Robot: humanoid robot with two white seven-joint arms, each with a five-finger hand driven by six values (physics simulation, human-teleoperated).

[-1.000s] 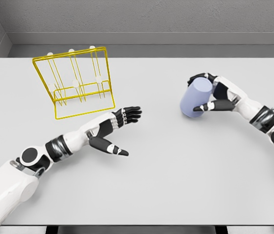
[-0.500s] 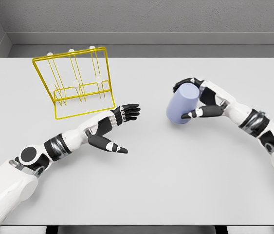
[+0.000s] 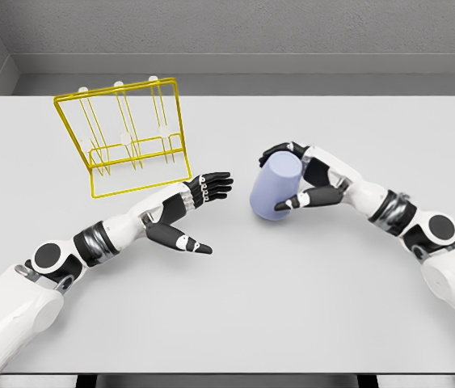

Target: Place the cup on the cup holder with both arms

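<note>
A pale lilac cup [image 3: 274, 187] is tilted over the middle of the grey table, its top leaning right. My right hand [image 3: 294, 177] is shut on it, fingers over its upper rim and thumb against its lower side. My left hand [image 3: 200, 212] is open to the cup's left, palm turned toward it, fingers spread and apart from it by a short gap. A yellow wire cup holder [image 3: 128, 135] with white-tipped pegs stands at the back left, behind the left hand.
The grey table [image 3: 292, 299] stops short of a grey back wall [image 3: 235, 32]. Nothing else lies on the table in view.
My right hand has carried the cup leftward toward the table's middle and the left hand. The left hand has barely shifted.
</note>
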